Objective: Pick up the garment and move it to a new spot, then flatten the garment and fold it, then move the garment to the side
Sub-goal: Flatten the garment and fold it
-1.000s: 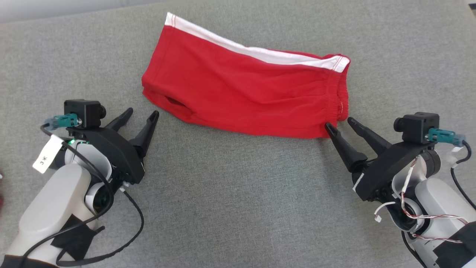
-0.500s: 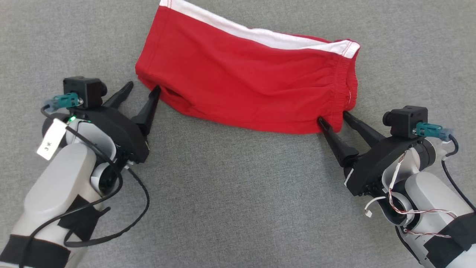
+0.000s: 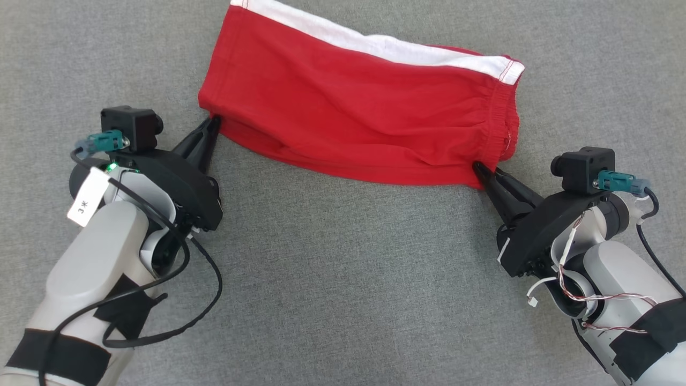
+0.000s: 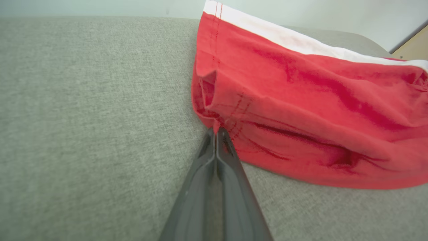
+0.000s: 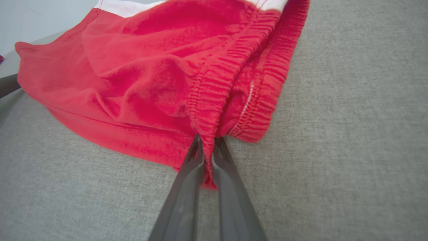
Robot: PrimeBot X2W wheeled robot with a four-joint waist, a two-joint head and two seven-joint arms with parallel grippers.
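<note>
Both arms reach in from the near corners, forearms angled inward. Left gripper point(image 3: 213, 120): fingers pressed together, pinching the near leg-hem corner of the red shorts point(image 3: 364, 123). Right gripper point(image 3: 478, 168): fingers pinching the near waistband corner. Shorts lie spread on the grey fabric surface point(image 3: 343, 279), white stripe point(image 3: 386, 47) along the far edge.

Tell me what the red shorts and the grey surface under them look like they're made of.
The red shorts: probably cotton-type knit jersey, matte; soft wrinkles, gathered elastic waistband. The grey surface: woven upholstery-like fabric, matte; fine heathered weave shows.
</note>
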